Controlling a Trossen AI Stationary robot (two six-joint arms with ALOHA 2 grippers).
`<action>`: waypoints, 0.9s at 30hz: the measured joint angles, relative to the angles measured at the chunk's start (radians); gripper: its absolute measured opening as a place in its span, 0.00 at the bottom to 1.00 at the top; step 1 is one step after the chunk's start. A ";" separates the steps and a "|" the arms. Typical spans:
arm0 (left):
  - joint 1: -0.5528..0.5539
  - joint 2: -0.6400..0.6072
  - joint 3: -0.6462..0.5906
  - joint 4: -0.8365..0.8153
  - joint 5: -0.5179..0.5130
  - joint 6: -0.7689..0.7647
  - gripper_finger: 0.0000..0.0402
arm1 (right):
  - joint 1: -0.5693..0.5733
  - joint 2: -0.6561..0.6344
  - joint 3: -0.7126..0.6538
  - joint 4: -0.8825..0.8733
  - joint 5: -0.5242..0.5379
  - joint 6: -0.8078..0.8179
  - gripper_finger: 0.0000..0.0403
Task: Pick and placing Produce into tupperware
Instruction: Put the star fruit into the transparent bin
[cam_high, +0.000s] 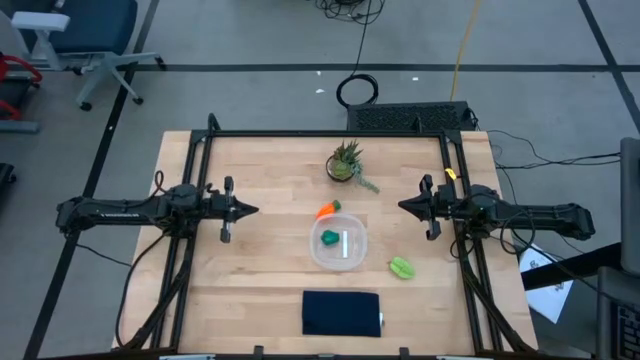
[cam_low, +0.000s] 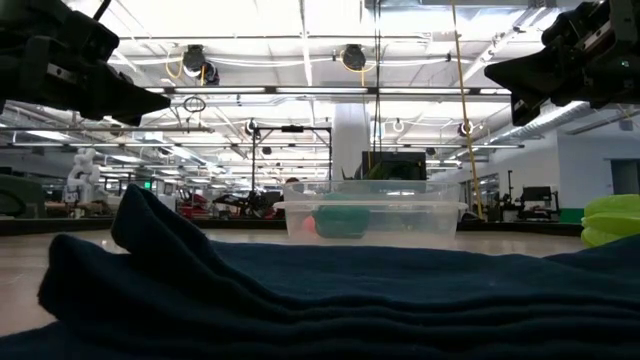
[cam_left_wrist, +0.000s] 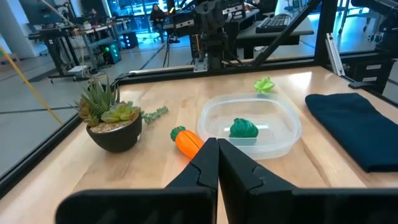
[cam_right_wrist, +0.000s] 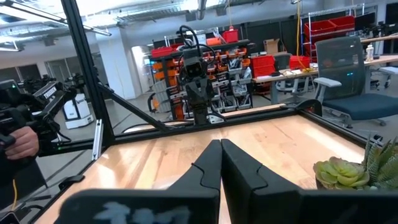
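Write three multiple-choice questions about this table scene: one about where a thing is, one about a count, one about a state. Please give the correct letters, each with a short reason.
1. Where is the dark green toy vegetable?
A. inside the clear container
B. on the navy cloth
C. beside the potted plant

2. How many produce pieces lie outside the container?
A. none
B. one
C. two

3. How do the jaws of the left gripper stand?
A. wide open
C. closed around the carrot
B. shut, holding nothing

Answers:
1. A, the high view and the left wrist view show it within the container's walls.
2. C, the toy carrot lies by the rim on the plant's side and the light green leafy piece lies on the wood toward the right arm.
3. B, the left wrist view shows the jaws pressed together above the table, apart from the carrot. The right gripper waits likewise at its side.
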 joint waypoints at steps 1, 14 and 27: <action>0.000 0.000 0.000 0.000 0.000 0.000 0.01 | 0.000 0.000 0.000 0.000 0.000 -0.006 0.00; 0.000 0.000 0.000 0.000 0.000 -0.002 0.01 | 0.001 0.002 0.019 0.065 -0.031 -0.033 0.00; 0.000 0.000 0.000 0.005 -0.001 0.004 0.01 | 0.002 0.108 0.214 -0.087 -0.062 -0.036 0.00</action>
